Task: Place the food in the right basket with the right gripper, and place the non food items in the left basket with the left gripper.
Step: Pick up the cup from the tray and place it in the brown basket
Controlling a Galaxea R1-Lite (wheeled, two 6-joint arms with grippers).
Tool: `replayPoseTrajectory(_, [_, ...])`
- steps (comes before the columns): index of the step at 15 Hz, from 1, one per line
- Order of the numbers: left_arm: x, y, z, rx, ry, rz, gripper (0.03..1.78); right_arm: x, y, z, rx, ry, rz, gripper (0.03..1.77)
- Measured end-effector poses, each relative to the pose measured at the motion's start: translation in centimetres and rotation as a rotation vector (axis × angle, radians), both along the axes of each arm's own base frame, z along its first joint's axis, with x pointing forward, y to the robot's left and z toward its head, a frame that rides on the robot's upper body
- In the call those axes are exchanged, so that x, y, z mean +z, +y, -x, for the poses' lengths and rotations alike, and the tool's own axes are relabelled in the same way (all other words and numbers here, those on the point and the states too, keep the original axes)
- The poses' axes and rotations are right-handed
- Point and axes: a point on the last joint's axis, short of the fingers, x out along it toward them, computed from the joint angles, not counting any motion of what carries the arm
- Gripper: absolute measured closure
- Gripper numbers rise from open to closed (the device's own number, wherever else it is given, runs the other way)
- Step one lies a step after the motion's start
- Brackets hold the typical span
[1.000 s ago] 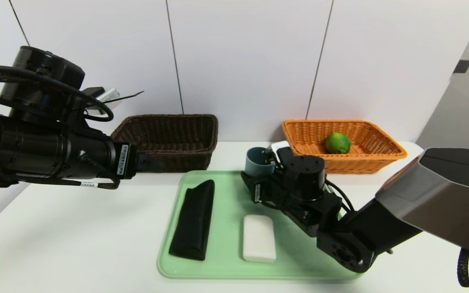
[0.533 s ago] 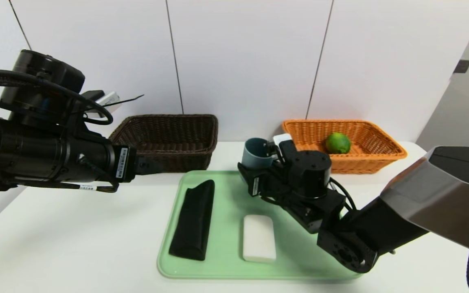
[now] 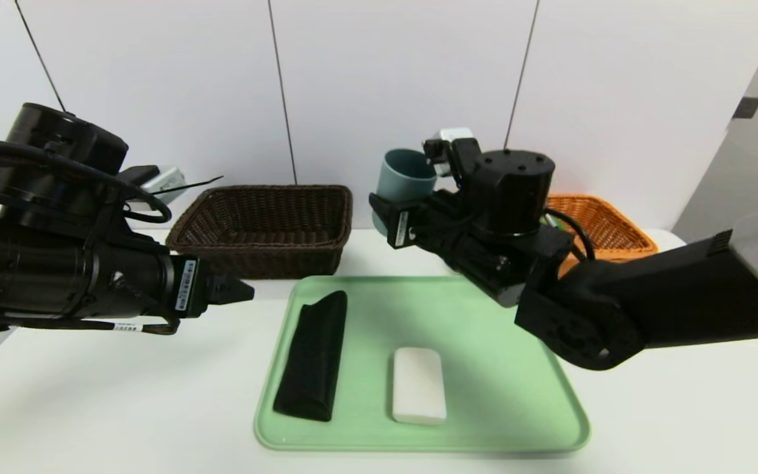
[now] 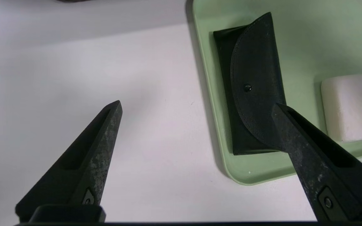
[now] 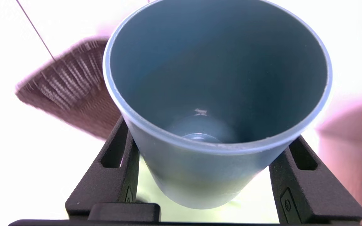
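Note:
My right gripper (image 3: 400, 205) is shut on the dusty blue cup (image 3: 404, 176), which it holds in the air above the far edge of the green tray (image 3: 504, 368). Its fingers (image 5: 118, 150) press the cup (image 5: 218, 94) from both sides. The black pouch and the white block (image 3: 418, 385) lie on the tray. My left gripper (image 3: 242, 289) hovers open over the table left of the tray, empty, with the pouch (image 4: 253, 88) beside one fingertip. The left basket (image 3: 267, 227) stands at the back. The right basket (image 3: 609, 227) is partly behind my right arm, and the food is hidden.
The white wall stands right behind both baskets. My right forearm (image 3: 682, 309) reaches across the tray's right side. Bare white table lies left of the tray, under the left gripper (image 4: 196, 106).
My right gripper has risen off the tray with the cup and shifted slightly left, now covering the fruit in the orange basket. The left arm has sunk a little.

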Motion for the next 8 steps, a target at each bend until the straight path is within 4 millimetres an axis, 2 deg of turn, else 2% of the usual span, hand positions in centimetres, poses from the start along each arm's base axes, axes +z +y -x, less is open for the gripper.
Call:
replayPoseTrajectory(4, [-0.4, -0.5, 0.7, -0.021, 0.009, -0.011, 0.12, 3.2, 1.2, -1.0, 0.047, 0.001, -0.002, 0.69])
replayPoseTrajectory(8, [-0.6, -0.6, 0.9, -0.008, 0.003, -0.026, 0.12, 3.7, 3.8, -2.5, 0.103, -0.028, -0.029, 0.69])
